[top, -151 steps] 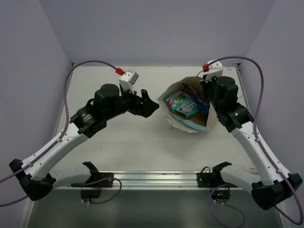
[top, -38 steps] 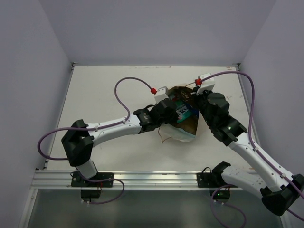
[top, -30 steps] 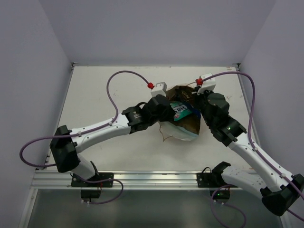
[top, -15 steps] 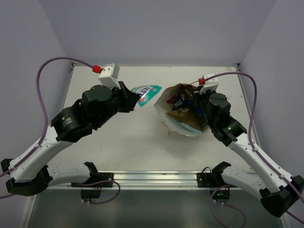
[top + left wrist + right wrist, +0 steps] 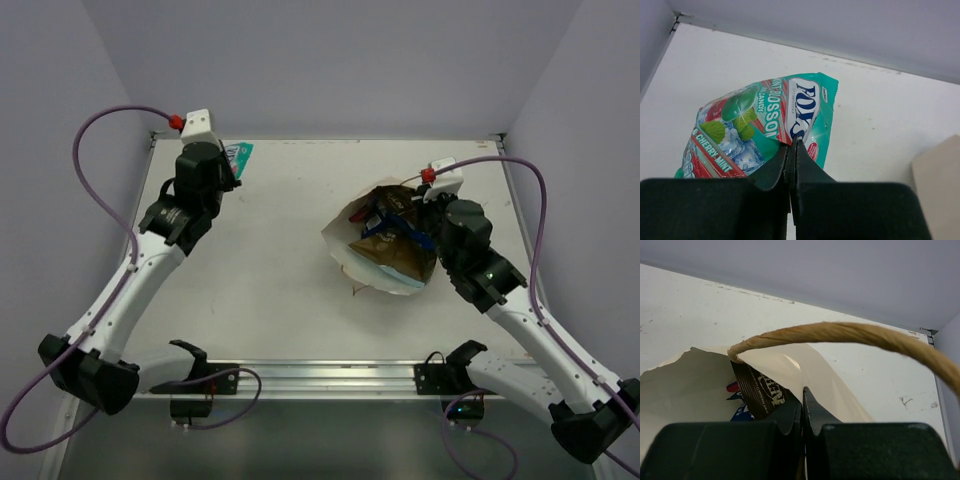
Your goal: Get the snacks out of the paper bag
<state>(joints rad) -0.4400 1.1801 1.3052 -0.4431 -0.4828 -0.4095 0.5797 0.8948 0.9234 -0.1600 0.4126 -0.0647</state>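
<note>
Left gripper (image 5: 792, 144) pinches one packet (image 5: 765, 117); perhaps three in bag (image 5: 340, 238)

Soft, even light falls from overhead, so the white table (image 5: 300, 200) is bright without burning out and the walls (image 5: 320, 60) stay a flat lavender. Only faint, blurry-edged shadows lie under the arms (image 5: 130, 290) and beside the bag (image 5: 395, 268), whose inside is dim. From above the picture is sharp but wide-angled, the walls splaying outward, and the near strip at the bottom looks greyer. In the wrist views the fingers (image 5: 771, 172) are black, featureless and soft, and the cord (image 5: 840, 332) is slightly blurred. The packet (image 5: 765, 120) is crisp, with small glints on its foil.
</note>
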